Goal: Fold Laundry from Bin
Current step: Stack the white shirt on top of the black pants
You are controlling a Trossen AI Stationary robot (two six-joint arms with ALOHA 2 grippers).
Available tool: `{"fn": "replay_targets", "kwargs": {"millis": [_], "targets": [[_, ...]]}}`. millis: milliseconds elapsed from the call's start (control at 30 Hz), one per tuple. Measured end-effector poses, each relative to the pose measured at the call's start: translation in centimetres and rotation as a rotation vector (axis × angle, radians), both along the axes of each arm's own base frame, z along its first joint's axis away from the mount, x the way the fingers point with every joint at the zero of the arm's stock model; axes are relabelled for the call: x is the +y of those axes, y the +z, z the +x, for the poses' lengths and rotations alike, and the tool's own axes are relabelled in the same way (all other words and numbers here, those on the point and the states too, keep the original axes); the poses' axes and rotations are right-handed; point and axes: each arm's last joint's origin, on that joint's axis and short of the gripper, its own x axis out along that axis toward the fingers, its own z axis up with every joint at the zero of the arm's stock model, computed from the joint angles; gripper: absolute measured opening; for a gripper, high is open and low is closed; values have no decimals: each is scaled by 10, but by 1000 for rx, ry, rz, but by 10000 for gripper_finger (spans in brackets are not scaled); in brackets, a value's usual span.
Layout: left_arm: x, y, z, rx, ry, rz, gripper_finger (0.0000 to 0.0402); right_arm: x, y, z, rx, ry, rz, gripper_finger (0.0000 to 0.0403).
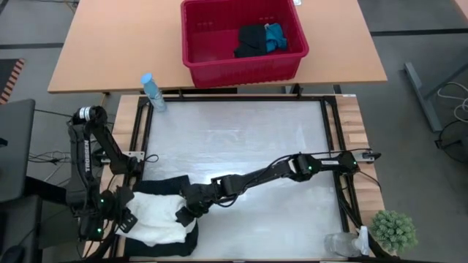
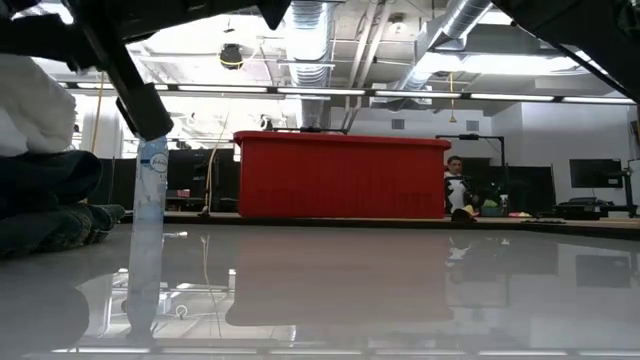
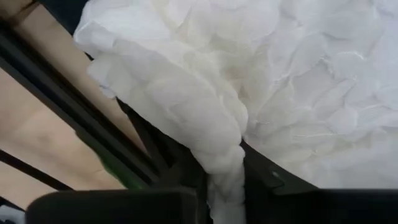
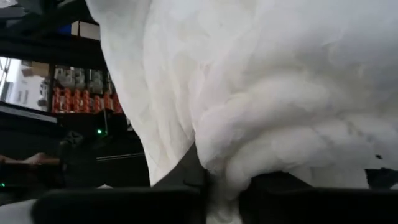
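From above, both grippers meet at the table's near-left corner — left gripper and right gripper each pinching the white crinkled garment lying over a black one. The bin stands well apart, holding dark and blue laundry. At table height, the cloth bulges at the left edge. Both wrist views show fingers clamped on white folds — a thin pinch could slip, or drag the black layer askew.

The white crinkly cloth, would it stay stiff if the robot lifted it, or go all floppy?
Probably floppy: the white crinkly cloth bunches into soft folds where the left gripper pinches it. It looks light too, puffing up over the black garment rather than lying flat.
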Motion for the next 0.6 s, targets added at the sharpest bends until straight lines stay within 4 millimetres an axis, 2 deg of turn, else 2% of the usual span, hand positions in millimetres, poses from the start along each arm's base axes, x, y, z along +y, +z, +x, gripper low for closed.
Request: {"fn": "replay_targets", "kwargs": {"millis": [167, 300, 467, 600], "targets": [[4, 5, -1, 16, 0, -30, 95, -4, 0, 1, -23, 36, -38, 173], [14, 15, -3, 10, -3, -88, 147, -11, 4, 2, -45, 56, -61, 222], [28, 26, -10, 18, -44, -132, 204, -27, 7, 4, -33, 107, -48, 233], [42, 34, -14, -1, -81, -165, 224, -42, 12, 3, -20, 128, -73, 226]]}}
